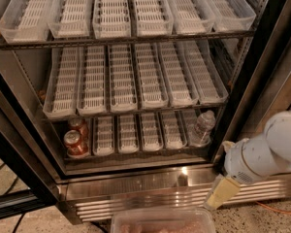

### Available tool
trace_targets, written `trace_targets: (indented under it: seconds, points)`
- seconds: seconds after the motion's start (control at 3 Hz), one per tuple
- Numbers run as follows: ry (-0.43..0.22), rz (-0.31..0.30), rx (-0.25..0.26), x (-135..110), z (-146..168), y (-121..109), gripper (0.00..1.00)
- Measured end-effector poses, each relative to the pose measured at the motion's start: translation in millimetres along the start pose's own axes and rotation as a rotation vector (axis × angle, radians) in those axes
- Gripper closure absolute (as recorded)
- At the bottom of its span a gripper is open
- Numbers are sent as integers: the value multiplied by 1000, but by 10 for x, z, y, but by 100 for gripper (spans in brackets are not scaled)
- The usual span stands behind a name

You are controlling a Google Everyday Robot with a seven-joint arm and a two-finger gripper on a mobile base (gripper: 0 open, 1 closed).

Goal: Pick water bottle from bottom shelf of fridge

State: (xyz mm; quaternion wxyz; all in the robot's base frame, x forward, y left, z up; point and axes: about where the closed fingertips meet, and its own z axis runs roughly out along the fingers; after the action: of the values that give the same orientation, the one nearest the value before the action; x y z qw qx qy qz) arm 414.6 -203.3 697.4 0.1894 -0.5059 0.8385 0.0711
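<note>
The fridge [34, 144] stands open in the camera view with rows of white slotted trays. On the bottom shelf [136, 152] the water bottle [202, 129], small, clear and white-capped, stands upright in the rightmost lane. My gripper [222, 192] hangs at the lower right, outside the fridge, in front of the steel sill [136, 181] and below and right of the bottle. It touches nothing.
Two red soda cans [75, 141] stand in the leftmost lane of the bottom shelf. The two upper shelves hold bare long white trays [131, 76]. A dark door edge [262, 67] runs along the right. A translucent pinkish container [162, 221] sits at the bottom edge.
</note>
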Motion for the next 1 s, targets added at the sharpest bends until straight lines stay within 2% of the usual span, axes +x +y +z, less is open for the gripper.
trace_targets:
  seconds: [0.33, 0.67, 1.0]
  points:
    - [-44, 61, 36, 186, 445, -20, 0]
    - [-105, 125, 102, 402, 933, -211, 0]
    - [-105, 125, 102, 402, 933, -211, 0]
